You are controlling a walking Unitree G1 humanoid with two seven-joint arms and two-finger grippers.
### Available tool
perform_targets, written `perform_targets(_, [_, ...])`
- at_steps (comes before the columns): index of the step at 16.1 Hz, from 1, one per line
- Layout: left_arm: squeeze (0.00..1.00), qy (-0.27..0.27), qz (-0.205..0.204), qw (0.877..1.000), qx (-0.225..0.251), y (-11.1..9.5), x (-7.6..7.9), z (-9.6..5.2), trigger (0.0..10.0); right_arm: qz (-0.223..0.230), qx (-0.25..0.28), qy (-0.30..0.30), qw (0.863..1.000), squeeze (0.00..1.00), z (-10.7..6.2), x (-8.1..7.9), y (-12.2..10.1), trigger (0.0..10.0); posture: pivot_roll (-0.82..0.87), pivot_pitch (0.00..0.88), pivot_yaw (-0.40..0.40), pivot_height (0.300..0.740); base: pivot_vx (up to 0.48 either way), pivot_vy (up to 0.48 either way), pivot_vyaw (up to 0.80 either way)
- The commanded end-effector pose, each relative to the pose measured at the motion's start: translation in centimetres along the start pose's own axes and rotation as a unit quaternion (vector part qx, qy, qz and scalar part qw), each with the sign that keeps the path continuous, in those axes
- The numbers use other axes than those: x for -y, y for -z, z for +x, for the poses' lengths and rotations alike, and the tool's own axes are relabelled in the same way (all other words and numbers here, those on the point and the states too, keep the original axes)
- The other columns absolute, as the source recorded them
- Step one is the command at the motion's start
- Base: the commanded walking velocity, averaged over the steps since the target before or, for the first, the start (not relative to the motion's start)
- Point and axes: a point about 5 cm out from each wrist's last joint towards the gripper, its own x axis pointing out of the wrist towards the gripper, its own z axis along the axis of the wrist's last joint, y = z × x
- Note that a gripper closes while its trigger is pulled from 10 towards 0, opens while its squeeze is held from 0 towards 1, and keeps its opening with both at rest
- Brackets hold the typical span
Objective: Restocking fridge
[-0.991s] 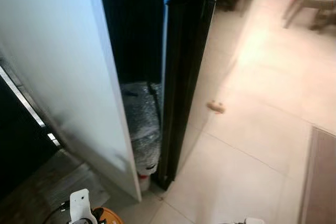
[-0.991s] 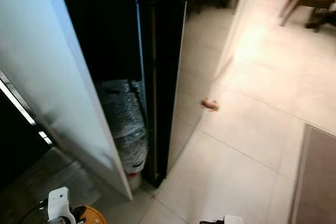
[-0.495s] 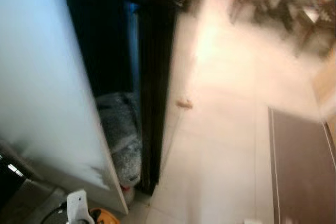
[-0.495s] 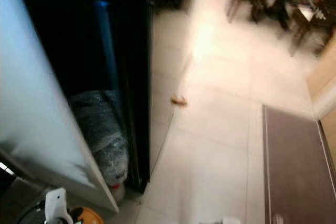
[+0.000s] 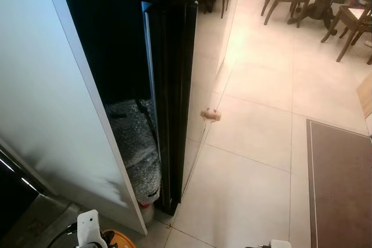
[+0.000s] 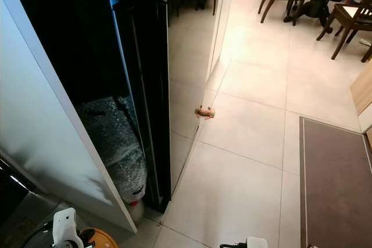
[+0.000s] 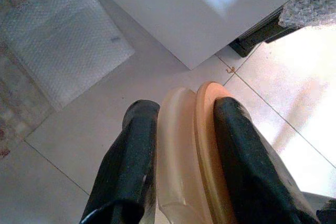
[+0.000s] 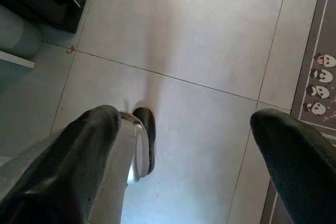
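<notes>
Orange disc [image 7: 207,145] sits clamped in our left gripper [image 7: 181,145]; our right gripper [image 8: 194,156] gapes over one floor tile [image 8: 173,24], beside one black fridge [image 5: 174,85]

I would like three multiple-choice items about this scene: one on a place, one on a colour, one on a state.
1. Where does the small brown object lie?
A. on the brown mat
B. on the tiled floor beside the black fridge
C. inside the fridge

2. What colour is the object held in the left hand?
A. orange
B. green
C. blue

3. How is the right hand?
A. shut on a bottle
B. shut on a cloth
C. open, holding nothing

Answers: 1 B, it rests on a pale tile by the black fridge. 2 A, the orange object sits between the black fingers. 3 C, its fingers stand wide apart over the floor.
</notes>
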Motion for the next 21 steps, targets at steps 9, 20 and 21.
perform_targets(9, [0.0, -0.006, -0.003, 1.0, -0.014, 0.57, -0.45, -0.1, 10.0, 0.002, -0.002, 0.003, 1.0, 0.0, -0.09, 0.23, 0.21, 10.0, -0.04, 0.0, -0.01, 0.74, 0.0, 0.06, 0.0])
perform_targets(20, [0.0, -0.005, -0.002, 1.0, -0.013, 0.51, -0.36, -0.09, 10.0, 0.005, 0.001, 0.007, 1.0, 0.0, -0.05, 0.27, 0.06, 10.0, -0.02, 0.0, -0.011, 0.74, 0.0, 0.324, -0.18])
perform_targets(21, [0.0, -0.004, -0.005, 1.0, -0.012, 0.48, -0.32, -0.08, 10.0, 0.004, 0.002, 0.006, 1.0, 0.0, -0.05, 0.29, 0.0, 10.0, -0.02, 0.0, -0.015, 0.74, 0.0, 0.304, 0.0])
